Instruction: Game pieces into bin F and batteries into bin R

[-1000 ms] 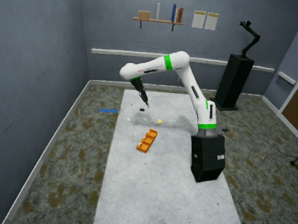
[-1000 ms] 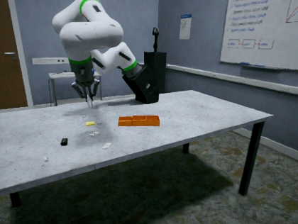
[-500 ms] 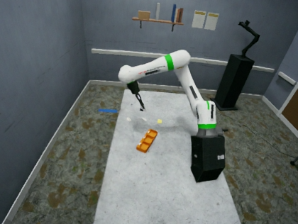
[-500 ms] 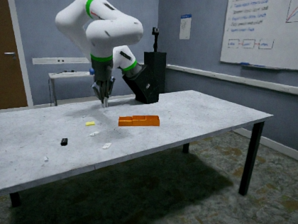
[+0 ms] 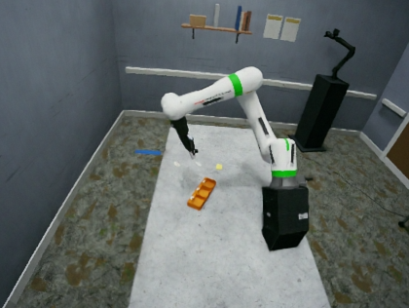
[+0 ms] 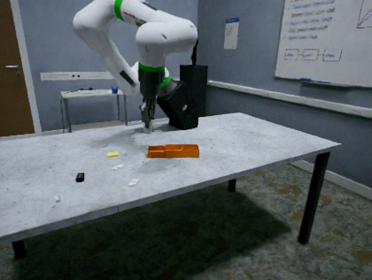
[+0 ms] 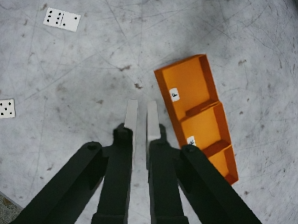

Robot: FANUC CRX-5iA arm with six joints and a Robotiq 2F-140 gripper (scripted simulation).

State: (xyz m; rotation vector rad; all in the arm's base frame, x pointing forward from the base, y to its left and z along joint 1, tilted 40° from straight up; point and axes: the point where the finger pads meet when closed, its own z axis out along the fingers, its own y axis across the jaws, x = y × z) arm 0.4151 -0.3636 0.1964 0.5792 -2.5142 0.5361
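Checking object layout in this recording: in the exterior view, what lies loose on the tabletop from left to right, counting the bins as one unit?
Small white piece, black object, yellow block, a domino, domino nearest the front edge, orange bins.

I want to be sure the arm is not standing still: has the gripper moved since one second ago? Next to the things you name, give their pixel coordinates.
Yes. In the exterior view, the gripper (image 5: 193, 155) (image 6: 148, 130) (image 7: 141, 114) has moved rightward in the picture, closer to the orange tray (image 5: 199, 201) (image 6: 182, 151) (image 7: 186, 82).
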